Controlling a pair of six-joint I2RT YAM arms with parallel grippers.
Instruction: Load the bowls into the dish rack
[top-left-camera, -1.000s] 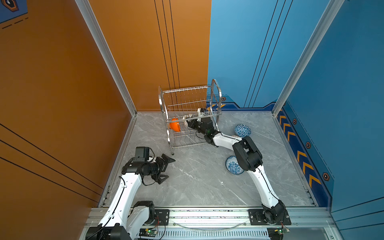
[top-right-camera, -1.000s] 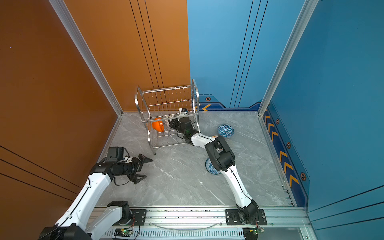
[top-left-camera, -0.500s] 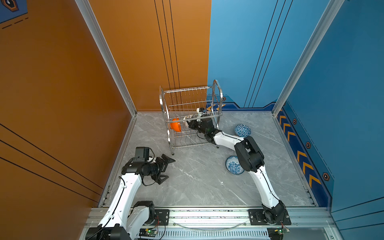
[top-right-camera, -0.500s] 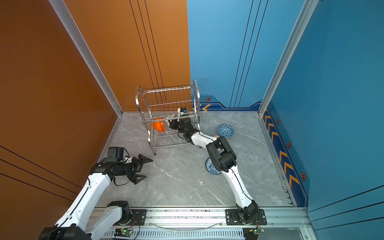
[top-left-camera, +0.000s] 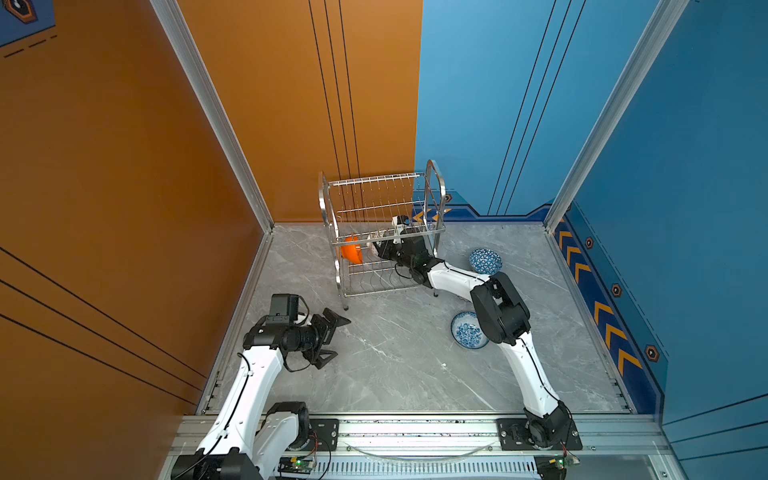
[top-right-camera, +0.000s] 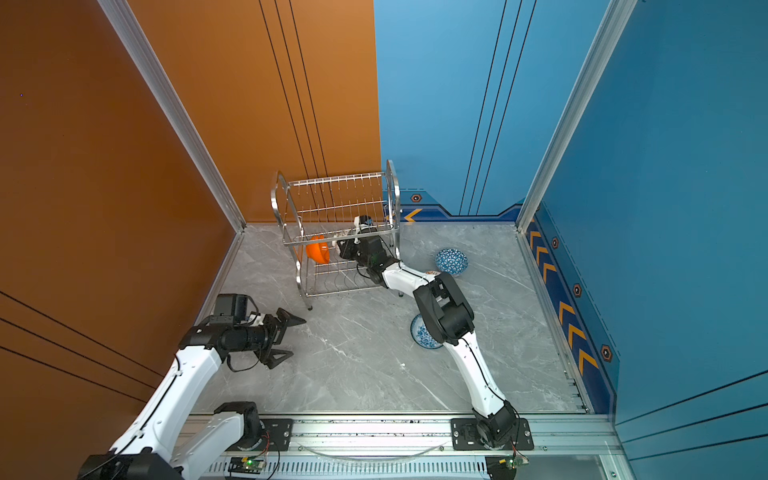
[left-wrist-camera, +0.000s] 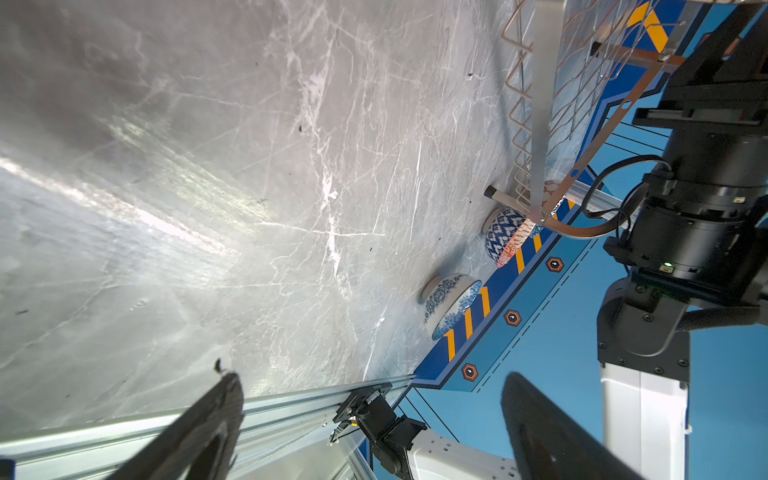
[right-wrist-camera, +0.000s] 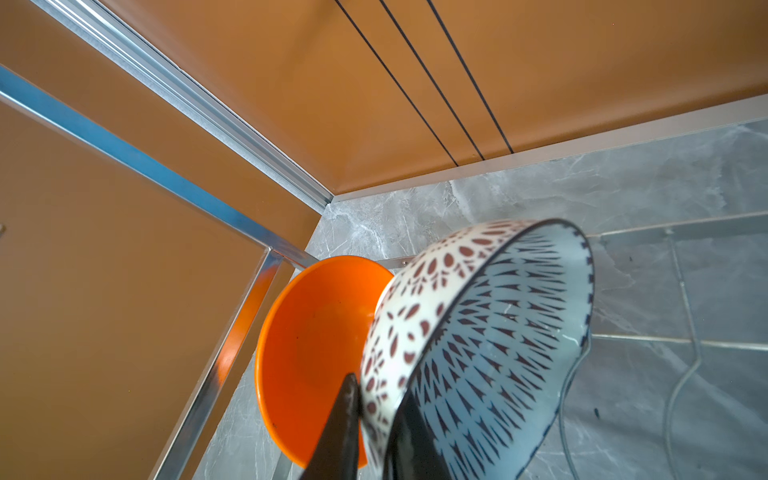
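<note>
A robot lab cell is indicated: the marble-patterned floor is enclosed by an orange wall, a blue wall and aluminium profiles, with arms bolted to a rail.

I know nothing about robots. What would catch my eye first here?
A shiny dish rack stands at the back with an orange bowl on edge inside it. The right gripper reaches in, pinching the rim of a patterned bowl beside the orange one. Two blue-white bowls sit on the grey floor.
</note>
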